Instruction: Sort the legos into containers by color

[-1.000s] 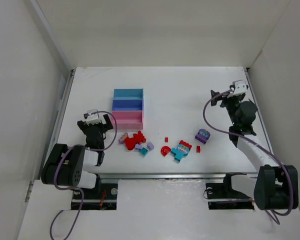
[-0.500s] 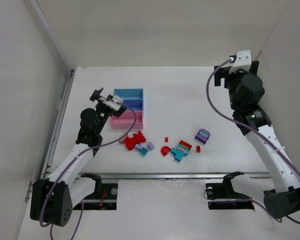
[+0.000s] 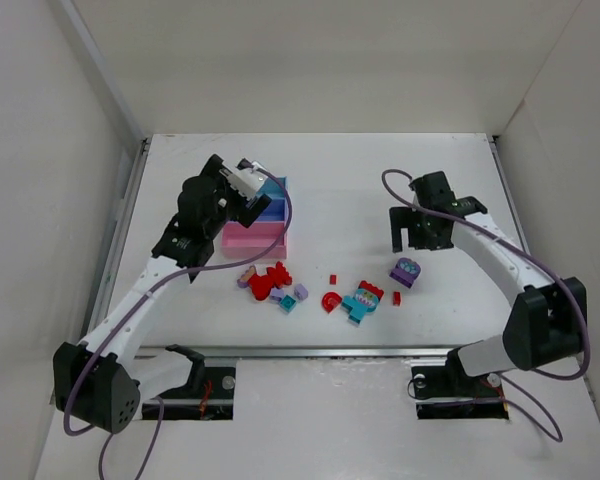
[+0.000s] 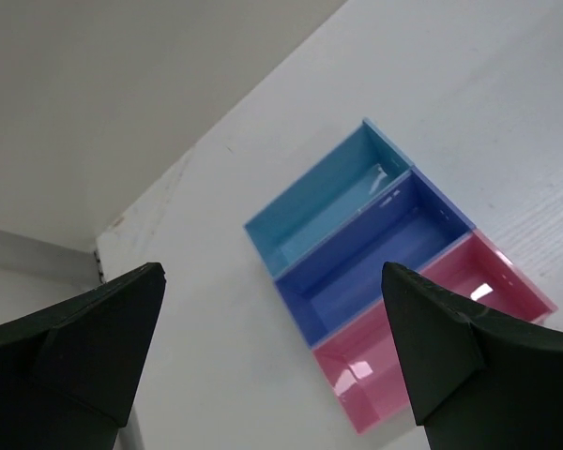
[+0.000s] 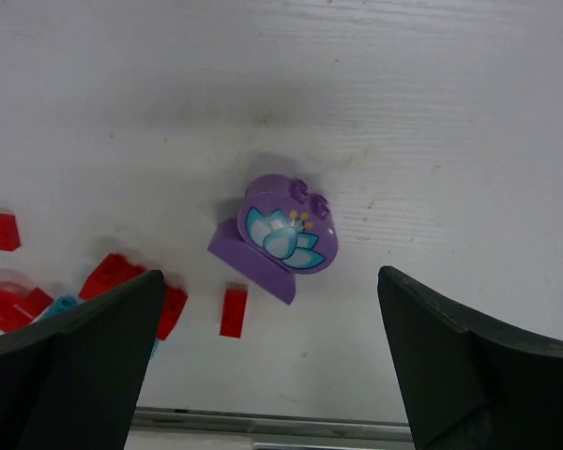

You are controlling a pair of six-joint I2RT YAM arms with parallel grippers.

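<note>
While both arms reach out over the white surface (image 3: 460, 170), I take the overhead view first. The left fingers (image 3: 256, 200) hang spread wide above the three joined shallow plastic trays, hiding part of the light blue tray (image 3: 277, 186). The purple-blue tray (image 3: 276, 209) sits in the middle, and the pink tray (image 3: 252, 238) is nearest the arm bases.

Every toy brick lies on the surface, outside the trays. A clump of red bricks (image 3: 268, 281) sits just in front of the pink tray, with a small lilac brick (image 3: 301, 292) and a teal brick (image 3: 288, 304) beside it. Further right are a red arch piece (image 3: 331, 300) and a teal-and-red cluster (image 3: 361, 298). The right fingers (image 3: 398, 230) point down, spread apart, near a purple domed brick (image 3: 406, 270) and holding nothing.

On the left wrist camera, the left fingers (image 4: 84, 347) stand far apart with nothing between them. Below them I see the light blue tray (image 4: 328, 192), the purple-blue tray (image 4: 375, 253) and the pink tray (image 4: 422, 328) in a row, walls touching.

On the right wrist camera, the right fingers (image 5: 469, 366) are equally wide. The purple domed brick (image 5: 286, 234), printed with a pale lotus flower, lies on the surface between them, untouched. A small red brick (image 5: 233, 310) lies just beside it, and more red pieces (image 5: 122, 277) sit towards the left edge.
</note>
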